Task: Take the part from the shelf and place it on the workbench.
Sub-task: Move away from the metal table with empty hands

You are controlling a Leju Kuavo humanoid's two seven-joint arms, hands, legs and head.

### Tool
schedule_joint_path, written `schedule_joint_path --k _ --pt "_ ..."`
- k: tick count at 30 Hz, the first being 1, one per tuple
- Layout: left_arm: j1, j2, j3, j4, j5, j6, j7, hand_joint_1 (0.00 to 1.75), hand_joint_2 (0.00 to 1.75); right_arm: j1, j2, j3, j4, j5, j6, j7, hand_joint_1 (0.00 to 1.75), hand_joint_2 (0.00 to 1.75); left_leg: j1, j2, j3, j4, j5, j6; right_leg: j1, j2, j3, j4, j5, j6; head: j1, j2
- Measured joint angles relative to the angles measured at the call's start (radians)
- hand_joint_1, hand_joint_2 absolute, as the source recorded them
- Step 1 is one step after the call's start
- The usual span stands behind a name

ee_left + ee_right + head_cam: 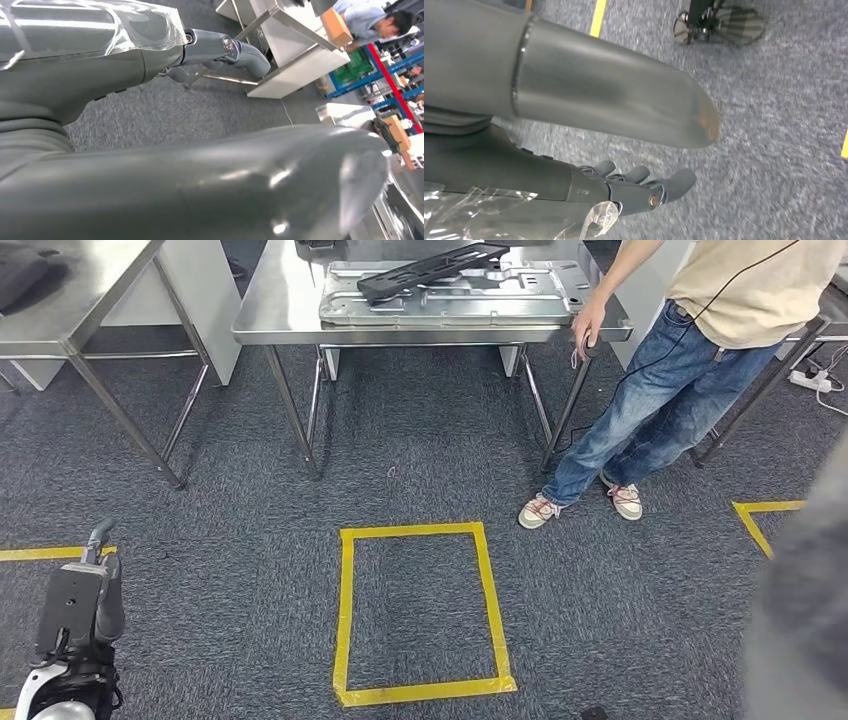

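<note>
I see the flat black part [432,268] lying on a stamped silver panel [450,295] atop the steel bench [275,310]. A person [690,350] stands beside it. My left hand [95,590] and right hand [634,187] hang empty, fingers loosely extended.

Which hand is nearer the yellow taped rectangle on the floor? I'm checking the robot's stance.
Left. The left hand hangs beside the yellow taped rectangle; the right hand hangs over carpet, its place relative to it unclear.
</note>
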Motion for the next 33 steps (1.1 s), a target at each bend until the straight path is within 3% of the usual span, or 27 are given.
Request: schedule_joint_path --k 3,4,5,6,8,10,12,14,16,18,19,20,21,22,24,25,26,28,30,31,33 --pt "0.005 -0.007 -0.003 0.007 0.0 0.002 0.002 0.0 0.0 0.008 0.005 -0.002 0.0 -0.003 0.004 -0.005 0.0 0.0 -0.003 0.023 -0.012 0.0 0.01 0.012 -0.006 -0.028 -0.092 0.219 -0.114 0.017 0.001 0.0" --pt "0.008 -0.009 -0.005 0.01 -0.001 0.004 0.003 0.0 0.0 0.01 0.008 -0.002 0.0 -0.003 0.006 -0.006 0.0 0.0 -0.004 0.03 -0.015 0.0 0.013 0.013 -0.007 -0.029 -0.106 0.262 -0.127 0.02 0.001 0.0" --pt "0.011 -0.012 -0.007 0.013 -0.002 0.006 0.004 0.0 0.0 0.013 0.01 -0.002 0.0 -0.005 0.007 -0.008 0.0 0.0 -0.004 0.038 -0.017 0.0 0.014 0.013 -0.008 -0.03 -0.101 0.265 -0.122 0.021 0.001 0.0" --pt "0.013 -0.013 -0.009 0.016 -0.003 0.011 0.008 0.0 0.0 0.016 0.012 -0.002 0.0 -0.006 0.01 -0.01 0.0 0.0 -0.004 0.046 -0.018 0.001 0.015 0.012 -0.009 -0.034 -0.071 0.222 -0.099 0.021 0.001 0.0" --pt "0.015 -0.014 -0.012 0.017 -0.009 0.025 0.017 0.0 0.0 0.018 0.017 -0.002 0.0 -0.01 0.013 -0.016 0.0 0.0 -0.008 0.06 -0.017 0.003 0.015 0.008 -0.008 -0.063 0.022 0.067 -0.043 0.016 0.001 0.0" --pt "0.016 -0.013 -0.013 0.017 -0.015 0.035 0.029 0.0 0.0 0.016 0.02 -0.003 0.0 -0.01 0.014 -0.02 0.0 0.0 -0.016 0.075 -0.019 0.007 0.014 0.0 -0.005 -0.085 0.073 -0.034 -0.019 0.005 0.0 0.0" --pt "0.016 -0.011 -0.014 0.017 -0.022 0.039 0.042 0.0 0.0 0.015 0.024 -0.003 0.0 -0.011 0.015 -0.022 0.0 0.0 -0.021 0.091 -0.022 0.01 0.013 -0.009 -0.003 -0.076 0.072 -0.046 -0.018 -0.008 0.0 0.0" --pt "0.015 -0.005 -0.014 0.015 -0.034 0.039 0.058 0.0 0.0 0.017 0.028 -0.003 0.0 -0.011 0.017 -0.022 0.0 0.0 -0.017 0.083 -0.028 0.028 -0.003 -0.021 -0.007 -0.06 0.069 -0.048 -0.013 -0.02 -0.001 0.0" --pt "0.016 0.003 -0.012 0.014 -0.052 0.039 0.074 0.0 0.0 0.017 0.032 -0.003 0.0 -0.012 0.018 -0.022 0.0 0.0 -0.012 0.05 -0.068 0.121 -0.06 -0.034 -0.011 -0.048 0.065 -0.049 -0.007 -0.031 -0.002 0.0" --pt "0.017 0.009 -0.01 0.013 -0.068 0.038 0.089 0.0 0.0 0.016 0.036 -0.003 0.0 -0.014 0.019 -0.022 0.0 0.0 -0.01 0.03 -0.138 0.274 -0.13 -0.041 -0.011 -0.033 0.059 -0.049 -0.003 -0.037 -0.003 0.0" --pt "0.017 0.011 -0.009 0.013 -0.075 0.037 0.093 0.0 0.0 0.017 0.038 -0.003 0.001 -0.016 0.02 -0.022 0.0 0.0 -0.009 0.027 -0.163 0.327 -0.146 -0.042 -0.011 -0.023 0.057 -0.048 -0.001 -0.038 -0.003 0.0" --pt "0.018 0.013 -0.008 0.012 -0.081 0.036 0.097 0.0 0.0 0.017 0.039 -0.003 0.001 -0.017 0.021 -0.022 0.0 0.0 -0.009 0.025 -0.171 0.343 -0.141 -0.042 -0.011 -0.013 0.055 -0.048 0.0 -0.038 -0.003 0.0" --pt "0.018 0.015 -0.007 0.01 -0.085 0.035 0.099 0.0 0.0 0.018 0.04 -0.003 0.002 -0.017 0.022 -0.022 0.0 0.0 -0.008 0.023 -0.158 0.314 -0.118 -0.041 -0.011 -0.003 0.055 -0.047 0.002 -0.037 -0.003 0.0" --pt "0.017 0.018 -0.006 0.007 -0.089 0.034 0.103 0.0 0.0 0.018 0.042 -0.003 0.002 -0.017 0.023 -0.022 0.0 0.0 -0.008 0.018 -0.126 0.248 -0.081 -0.039 -0.011 0.008 0.055 -0.046 0.003 -0.035 -0.003 0.0" --pt "0.016 0.025 -0.003 -0.002 -0.095 0.033 0.111 0.0 0.0 0.018 0.046 -0.003 0.004 -0.017 0.024 -0.021 0.0 0.0 -0.005 -0.014 -0.056 0.096 -0.016 -0.033 -0.009 0.027 0.051 -0.042 0.006 -0.03 -0.003 0.0" --pt "0.016 0.027 -0.002 -0.006 -0.098 0.031 0.114 0.0 0.0 0.017 0.048 -0.003 0.004 -0.017 0.025 -0.021 0.0 0.0 -0.005 -0.028 -0.036 0.049 0.0 -0.03 -0.007 0.037 0.047 -0.04 0.008 -0.026 -0.002 0.0" --pt "0.016 0.028 0.0 -0.008 -0.101 0.029 0.116 0.0 0.0 0.017 0.049 -0.003 0.005 -0.017 0.025 -0.02 0.0 0.0 -0.005 -0.035 -0.03 0.028 0.005 -0.027 -0.006 0.045 0.042 -0.039 0.011 -0.021 -0.002 0.0" --pt "0.017 0.029 0.001 -0.013 -0.106 0.024 0.121 0.0 0.0 0.02 0.048 -0.003 0.007 -0.017 0.026 -0.02 0.0 0.0 -0.007 -0.022 -0.033 0.025 0.009 -0.017 -0.007 0.06 0.033 -0.039 0.017 -0.01 -0.001 0.0" --pt "0.015 0.03 0.001 -0.018 -0.108 0.021 0.124 0.0 0.0 0.023 0.048 -0.003 0.01 -0.017 0.027 -0.019 0.0 0.0 -0.005 -0.005 -0.035 0.023 0.016 -0.003 -0.008 0.035 0.019 -0.01 -0.003 0.0 -0.001 0.0" --pt "0.015 0.03 0.001 -0.021 -0.108 0.021 0.124 0.0 0.0 0.023 0.049 -0.003 0.011 -0.017 0.027 -0.019 0.0 0.0 -0.004 0.004 -0.036 0.021 0.019 0.003 -0.008 0.012 -0.001 0.034 -0.031 0.006 0.0 0.0" --pt "0.015 0.03 0.0 -0.024 -0.108 0.021 0.124 0.0 0.0 0.021 0.053 -0.003 0.011 -0.016 0.028 -0.019 0.0 0.0 -0.006 0.023 -0.04 0.021 0.021 0.008 -0.011 -0.022 -0.064 0.18 -0.106 0.016 0.0 0.0"
